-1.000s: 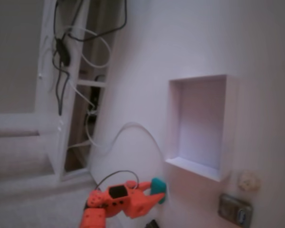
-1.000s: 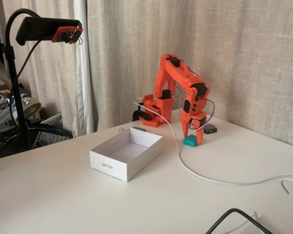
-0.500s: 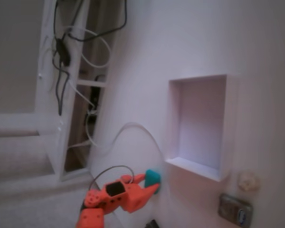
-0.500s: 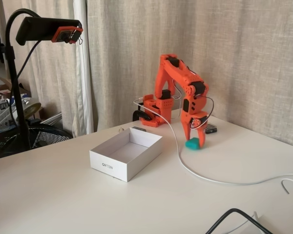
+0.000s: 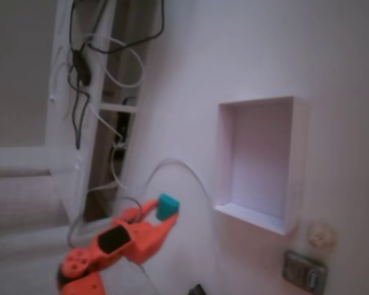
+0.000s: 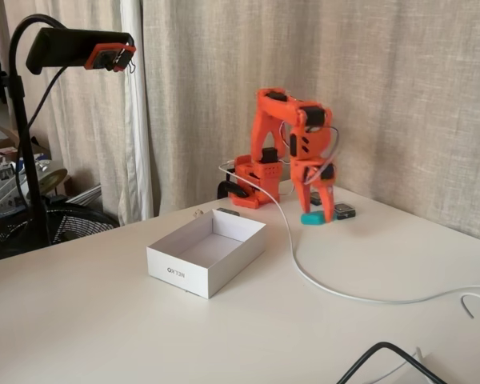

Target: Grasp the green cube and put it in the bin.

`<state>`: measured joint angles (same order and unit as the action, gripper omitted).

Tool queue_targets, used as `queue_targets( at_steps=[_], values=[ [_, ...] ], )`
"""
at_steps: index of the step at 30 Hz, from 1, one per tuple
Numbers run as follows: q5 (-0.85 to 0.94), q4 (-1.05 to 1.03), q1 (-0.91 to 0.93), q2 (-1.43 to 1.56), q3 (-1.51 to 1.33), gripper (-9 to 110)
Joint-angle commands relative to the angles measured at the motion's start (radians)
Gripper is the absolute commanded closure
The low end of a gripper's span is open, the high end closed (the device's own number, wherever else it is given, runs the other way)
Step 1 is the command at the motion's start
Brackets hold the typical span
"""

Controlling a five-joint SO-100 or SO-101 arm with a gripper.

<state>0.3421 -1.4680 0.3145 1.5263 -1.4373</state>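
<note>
The green cube (image 5: 167, 206) is a small teal block pinched between the fingers of my orange gripper (image 5: 163, 212), which is shut on it. In a fixed view from the side the green cube (image 6: 313, 218) hangs a little above the white table, held in the gripper (image 6: 318, 211) under the folded arm. The bin (image 5: 256, 217) is a white shallow tray, apart from the cube and to its right when seen from above. From the side the bin (image 6: 186, 274) stands left of and nearer than the arm, with nothing showing inside it.
A beige ball (image 5: 321, 235) and a grey gadget (image 5: 304, 271) lie below the bin. A white cable (image 6: 320, 284) runs across the table from the arm's base. A black cable (image 6: 384, 350) lies at the front edge. A camera on a stand (image 6: 76, 48) rises at the left.
The gripper, shut on the green cube, has lifted it off the table and moved out away from the arm's base. The bin, ball and gadget have stayed put.
</note>
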Motion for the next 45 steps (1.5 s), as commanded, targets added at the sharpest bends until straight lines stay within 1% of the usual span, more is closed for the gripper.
queue_targets(
  at_steps=[1, 6, 10, 15, 20, 22, 24, 27, 28, 31, 35, 40, 45],
  values=[
    [0.003, 0.011, 0.141, 0.06, 0.098, 110],
    [0.038, 0.058, 0.353, 0.026, 0.061, 110],
    [0.074, 0.161, 0.466, 0.015, -0.046, 110],
    [0.106, 0.285, 0.531, 0.0, -0.143, 110],
    [0.121, 0.367, 0.545, 0.002, -0.199, 110],
    [0.123, 0.39, 0.558, 0.002, -0.225, 104],
    [0.126, 0.41, 0.574, 0.002, -0.265, 93],
    [0.15, 0.446, 0.594, 0.025, -0.347, 71],
    [0.167, 0.471, 0.597, 0.038, -0.38, 68],
    [0.196, 0.565, 0.589, 0.089, -0.476, 66],
    [0.181, 0.549, 0.52, 0.172, -0.497, 66],
    [0.106, 0.538, 0.319, 0.316, -0.511, 66],
    [0.098, 0.571, 0.092, 0.451, -0.515, 66]
  ],
)
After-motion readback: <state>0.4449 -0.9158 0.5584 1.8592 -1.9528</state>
